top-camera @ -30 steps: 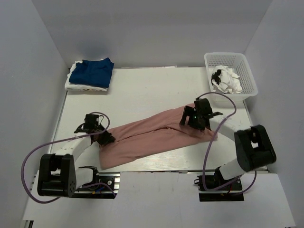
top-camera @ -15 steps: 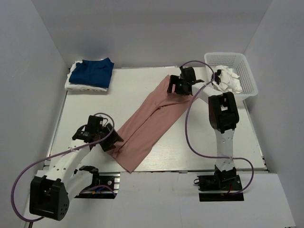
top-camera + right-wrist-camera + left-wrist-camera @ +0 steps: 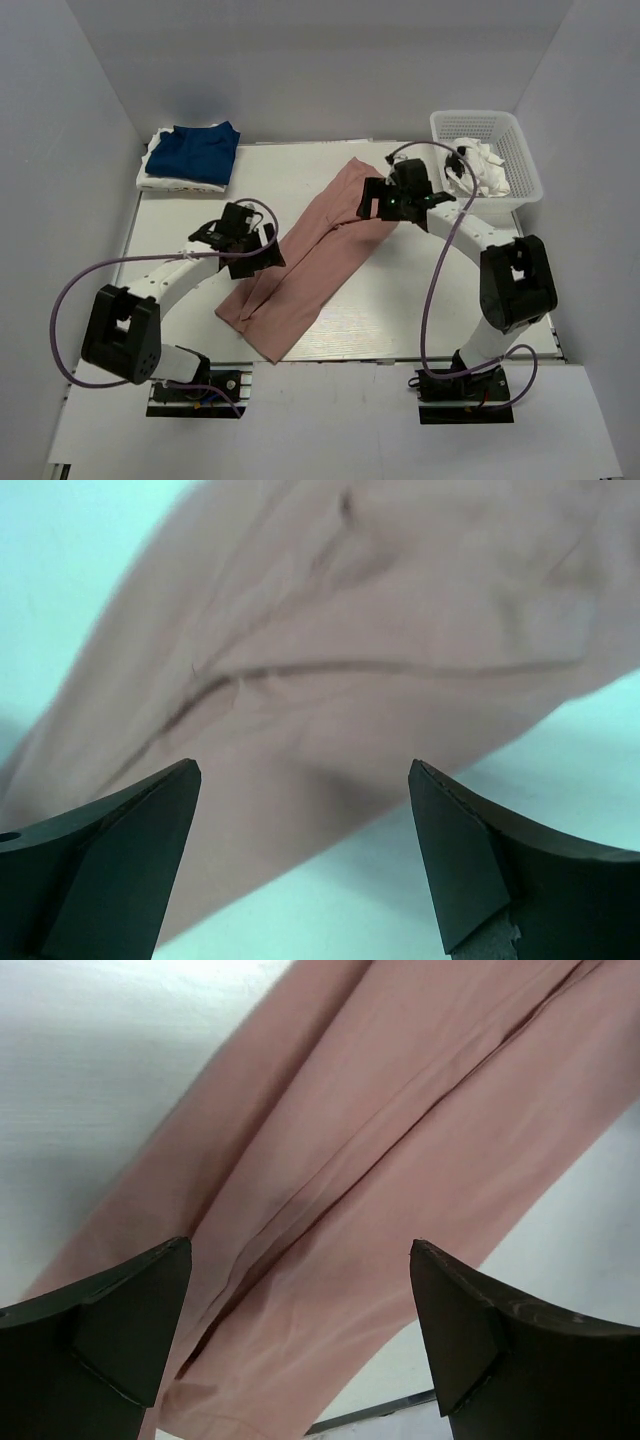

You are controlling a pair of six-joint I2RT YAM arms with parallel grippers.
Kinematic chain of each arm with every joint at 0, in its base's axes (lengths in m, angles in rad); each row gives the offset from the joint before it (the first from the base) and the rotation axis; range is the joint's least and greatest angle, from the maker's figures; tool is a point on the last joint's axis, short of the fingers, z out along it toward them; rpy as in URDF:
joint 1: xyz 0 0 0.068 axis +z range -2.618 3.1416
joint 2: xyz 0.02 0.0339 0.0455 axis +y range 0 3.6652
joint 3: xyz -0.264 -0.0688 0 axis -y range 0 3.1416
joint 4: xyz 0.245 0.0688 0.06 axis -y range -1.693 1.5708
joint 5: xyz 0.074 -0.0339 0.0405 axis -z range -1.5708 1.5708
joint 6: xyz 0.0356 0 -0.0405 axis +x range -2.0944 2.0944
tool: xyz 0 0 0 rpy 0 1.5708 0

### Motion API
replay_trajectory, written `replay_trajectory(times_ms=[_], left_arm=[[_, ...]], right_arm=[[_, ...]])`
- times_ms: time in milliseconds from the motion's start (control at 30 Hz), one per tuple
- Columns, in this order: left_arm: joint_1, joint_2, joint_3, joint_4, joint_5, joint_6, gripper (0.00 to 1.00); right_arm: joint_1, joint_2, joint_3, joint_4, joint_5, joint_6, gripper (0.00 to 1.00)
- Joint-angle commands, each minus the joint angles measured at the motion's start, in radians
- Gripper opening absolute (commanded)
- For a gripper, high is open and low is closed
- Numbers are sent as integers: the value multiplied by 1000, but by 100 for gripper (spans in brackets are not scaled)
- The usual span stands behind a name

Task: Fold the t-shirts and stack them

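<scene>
Dusty-pink t-shirt, folded lengthwise into a long strip, lies diagonally on the worktop, left gripper above its near half and right gripper above its far end, both jaws wide and empty, seemingly poised for a crosswise fold.

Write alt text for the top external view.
A dusty-pink cloth t-shirt, folded into a long strip, lies diagonally on the white table, open left gripper by its near half, open right gripper over its far end. Folded navy t-shirt far left, white plastic basket far right.
</scene>
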Motion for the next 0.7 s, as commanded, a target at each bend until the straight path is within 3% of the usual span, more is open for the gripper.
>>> replay_trajectory(times_ms=[0, 267, 367, 500, 600, 633, 667], left_arm=[[-59, 17, -23, 7, -9, 27, 100], [-185, 110, -163, -16, 39, -9, 100], [-241, 189, -149, 9, 90, -21, 100], [-328, 275, -44, 66, 185, -33, 100], [-400, 337, 95, 43, 163, -1, 100], [-415, 351, 127, 43, 163, -1, 100], [-444, 367, 189, 17, 163, 13, 100]], right_arm=[[35, 57, -53, -11, -29, 50, 90], [46, 289, 144, -96, 6, 77, 90], [36, 404, 251, -147, 35, 44, 90], [10, 667, 597, -254, 57, -1, 90], [-26, 818, 823, -296, 16, -27, 90], [-35, 893, 1018, -320, -24, -51, 90], [-52, 918, 1062, -321, -59, -54, 90]])
